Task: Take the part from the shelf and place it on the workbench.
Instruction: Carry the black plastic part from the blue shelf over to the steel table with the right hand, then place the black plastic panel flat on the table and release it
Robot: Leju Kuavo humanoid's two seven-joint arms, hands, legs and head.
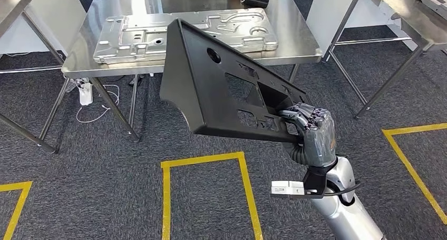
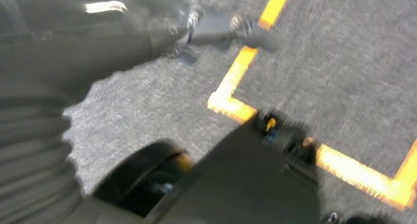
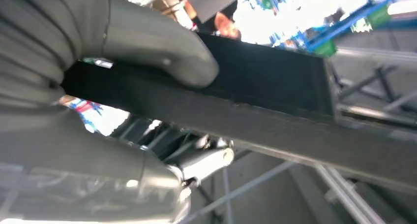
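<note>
Grey carpet marked with yellow tape outlines (image 1: 203,161) stretches between the robot and a stainless-steel desk (image 1: 79,60) that stands ahead, toward twelve o'clock. On that desk lies a flat, silver stamped-metal panel (image 1: 132,37), which takes up much of the top. The right robot hand (image 1: 311,126) grips a large black moulded panel with cut-out openings (image 1: 211,87) by its near end, fingers hooked through one cut-out, thumb clamped across the edge in the right wrist view (image 3: 162,49). Held this way, the black panel sticks out toward eleven o'clock, tilted on edge in the air, short of the desk and touching nothing else. I judge the grip at one end keeps the long body clear for setting down. The left robot hand (image 2: 34,150) appears as a blurred grey cover over the carpet; whether its fingers are spread or curled, I cannot tell.
</note>
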